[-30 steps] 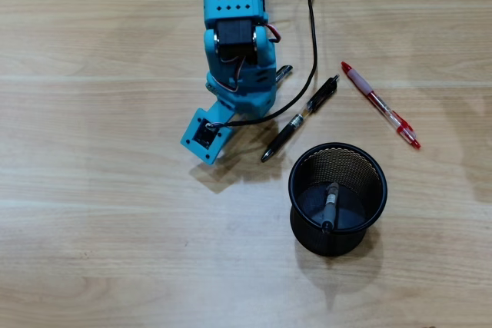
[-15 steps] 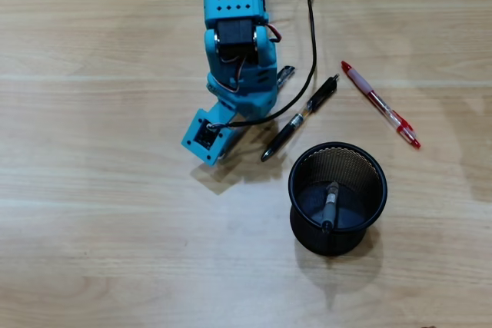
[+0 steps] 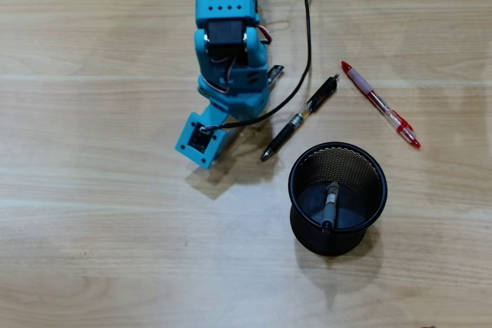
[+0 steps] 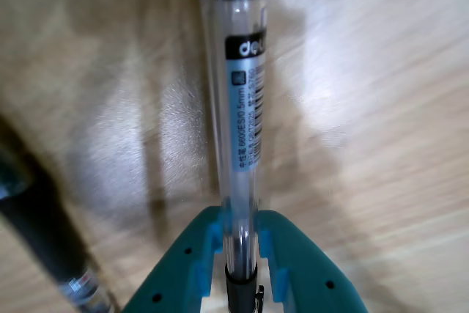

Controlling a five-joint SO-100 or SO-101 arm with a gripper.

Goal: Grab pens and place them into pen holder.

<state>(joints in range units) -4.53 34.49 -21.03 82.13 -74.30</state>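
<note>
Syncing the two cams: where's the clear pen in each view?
Overhead view: only its dark clip end shows, poking out right of the blue arm; the rest of the clear pen is hidden under the arm.
Wrist view: centre, running top to bottom, the clear pen clamped in the gripper at the bottom edge.
Shared landmark: the black pen, lower left in the wrist view.

Much of the grip is out of my sight

From overhead the blue arm [image 3: 227, 59] covers the gripper and nearly all of the clear pen [image 4: 240, 130], leaving me only an end poking out beside it, and the arm's base runs off the top edge. In the wrist view that pen's grip end is cut by the top edge, its small label print is unreadable, the black pen [image 4: 44, 232] at lower left is blurred and cropped, and the teal fingers [image 4: 293, 269] run off the bottom.
</note>
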